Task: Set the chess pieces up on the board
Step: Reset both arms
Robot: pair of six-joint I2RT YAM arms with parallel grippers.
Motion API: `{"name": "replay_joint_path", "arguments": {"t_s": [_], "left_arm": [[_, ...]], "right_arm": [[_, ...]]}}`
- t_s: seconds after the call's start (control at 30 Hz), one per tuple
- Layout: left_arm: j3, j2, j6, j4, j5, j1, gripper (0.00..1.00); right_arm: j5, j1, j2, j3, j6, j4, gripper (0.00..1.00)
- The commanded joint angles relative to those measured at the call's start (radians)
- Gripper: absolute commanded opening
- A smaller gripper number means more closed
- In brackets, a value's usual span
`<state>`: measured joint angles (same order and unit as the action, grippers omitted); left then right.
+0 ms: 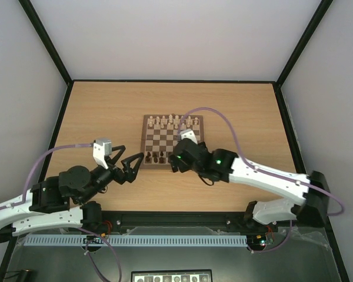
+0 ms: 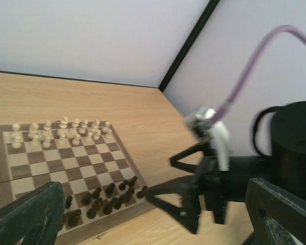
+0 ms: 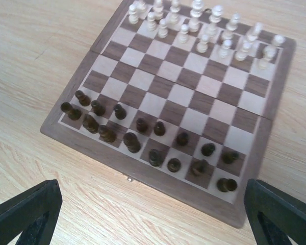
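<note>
On the near two rows of the board (image 3: 181, 94), found the chess pieces (image 3: 131, 143) standing, unevenly spaced. Judged them light, stiff, smooth, easily toppled; best pinched mid-stem from above. Saw left gripper (image 1: 132, 167) and right gripper (image 1: 173, 162) both spread wide, empty.

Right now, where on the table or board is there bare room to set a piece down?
On the board, the four middle rows are bare, between the white pieces and the dark pieces. Open table lies beyond the board and on both sides. Crowded: the two rows at each end, and the near edge, where both arms reach in.
</note>
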<state>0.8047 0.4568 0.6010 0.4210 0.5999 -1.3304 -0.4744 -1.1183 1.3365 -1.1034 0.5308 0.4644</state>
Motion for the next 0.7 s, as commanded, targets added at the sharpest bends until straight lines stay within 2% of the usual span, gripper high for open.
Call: {"name": "replay_joint_path", "arguments": {"t_s": [0.0,0.13,0.37,0.67], "left_arm": [[0.025,0.054,0.046,0.001,0.104,0.001,0.99],[0.016,0.099,0.090,0.012,0.157,0.002,0.99],[-0.007,0.148,0.083,-0.052,0.154,0.000,1.00],[-0.071,0.215,-0.056,-0.244,0.214,0.002,0.99]], "right_arm": [[-0.083,0.019,-0.135,0.098,0.036,-0.020,0.99],[-0.117,0.035,-0.231,0.170,0.064,-0.008,0.99],[-0.122,0.078,-0.377,0.260,0.078,-0.009,0.99],[-0.125,0.149,-0.395,0.285,0.046,-0.030,0.99]]}}
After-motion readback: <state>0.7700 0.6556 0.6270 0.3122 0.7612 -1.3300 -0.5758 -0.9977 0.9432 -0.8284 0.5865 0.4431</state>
